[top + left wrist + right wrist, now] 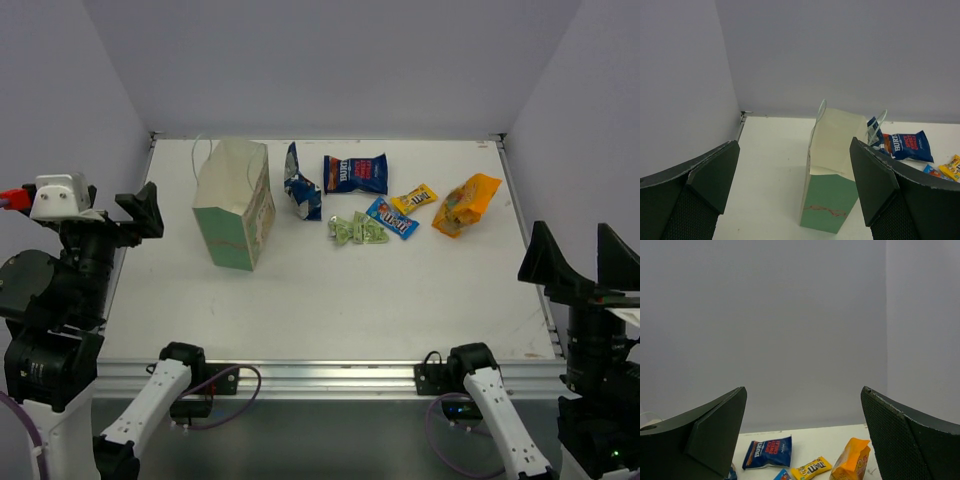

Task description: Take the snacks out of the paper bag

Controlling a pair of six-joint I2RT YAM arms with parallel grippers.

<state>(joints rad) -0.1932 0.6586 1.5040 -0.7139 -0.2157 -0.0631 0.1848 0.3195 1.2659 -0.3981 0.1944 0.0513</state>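
The mint-green paper bag (236, 205) stands upright at the table's left, mouth open; it also shows in the left wrist view (832, 190). The snacks lie on the table right of it: two dark blue chip bags (355, 173) (302, 183), pale green sachets (357, 230), a blue candy pack (392, 217), a yellow candy pack (413, 200) and an orange pouch (465, 204). My left gripper (143, 212) is open and empty, left of the bag. My right gripper (580, 258) is open and empty at the right edge, away from the snacks.
White table (330, 300) enclosed by pale walls on three sides. A metal rail (330, 378) runs along the near edge with both arm bases and cables.
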